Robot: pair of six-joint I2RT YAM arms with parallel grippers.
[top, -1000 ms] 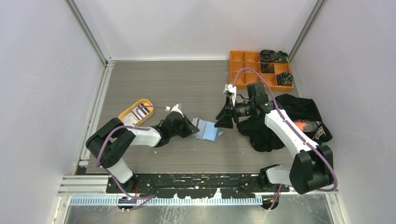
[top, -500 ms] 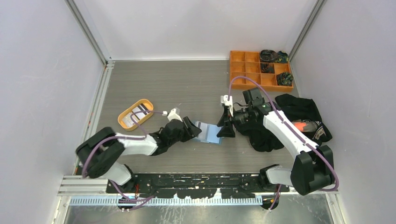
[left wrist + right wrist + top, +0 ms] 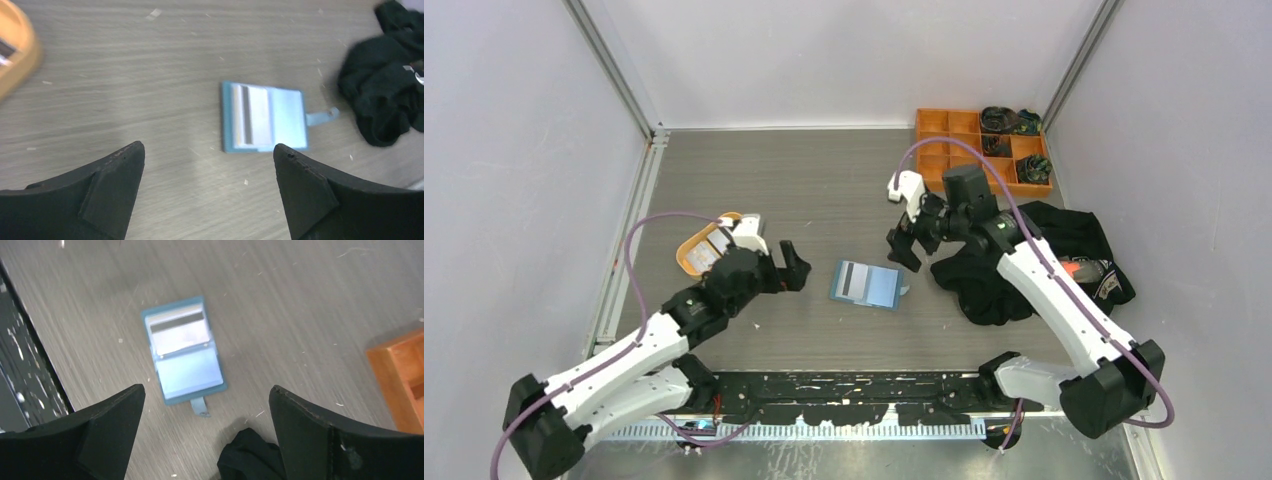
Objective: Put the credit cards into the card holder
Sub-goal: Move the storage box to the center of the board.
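So, the count: one card holder (image 3: 867,285), lying opened flat on the tabletop (image 3: 824,190), about in the middle. One card (image 3: 855,279) with a dark stripe sits in its left half. There are loose cards (image 3: 711,247) in the one orange oval tray (image 3: 690,250) off to the left, but the arm hides part of it, so I can't count them.

Two grippers, both spread wide and holding nothing. The left gripper (image 3: 207,147) hangs left of the holder, between it and the tray. The right gripper (image 3: 206,388) is up and to the holder's right. Neither touches it.

The holder's snap tab (image 3: 199,406) points at a black cloth (image 3: 984,290) heaped just beside it under the right arm. One orange compartment box (image 3: 964,150) sits in the far right corner.
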